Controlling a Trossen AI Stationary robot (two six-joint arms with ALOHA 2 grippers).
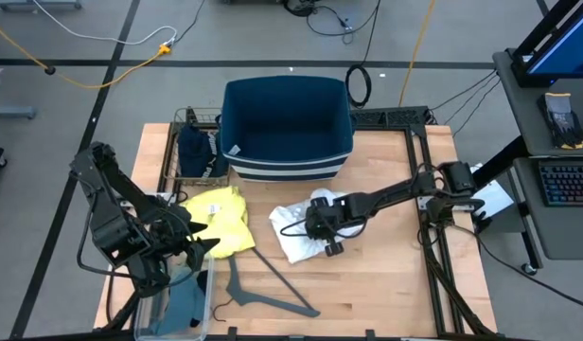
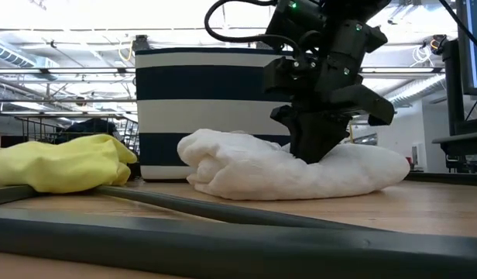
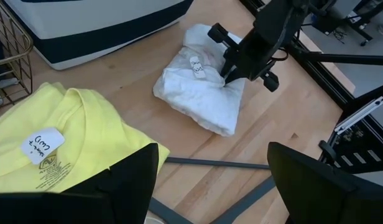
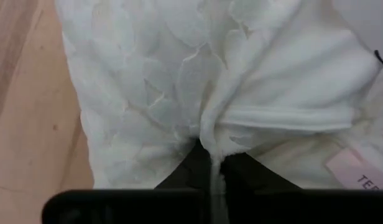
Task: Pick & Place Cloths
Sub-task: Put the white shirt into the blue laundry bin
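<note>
Bench: pale wood planks, flat, carries everything. Landmark for all positions: the navy bin, a soft-sided fabric tub with white stripes round its base, standing open at the far middle of the bench; probably the drop point.

Yellow cloth: near side of the bin, toward the left arm. Soft knit shirt, loosely spread, label visible at the collar. Untouched.

White cloth: directly on the near side of the bin, near it but apart. Thick, soft, bunched into a rounded heap, with a small tag showing.

Grey hanger: rigid plastic, thin bars, well to the near side of the bin, nearer than the yellow cloth. Not a task item.

Right end effector: down on the white cloth, fingers pinched together on a fold of fabric between them. Judgement: grasp made at the heap's top so the cloth lifts clear for the bin.

Left end effector: fingers spread apart, empty, waiting over the yellow cloth's near edge.
</note>
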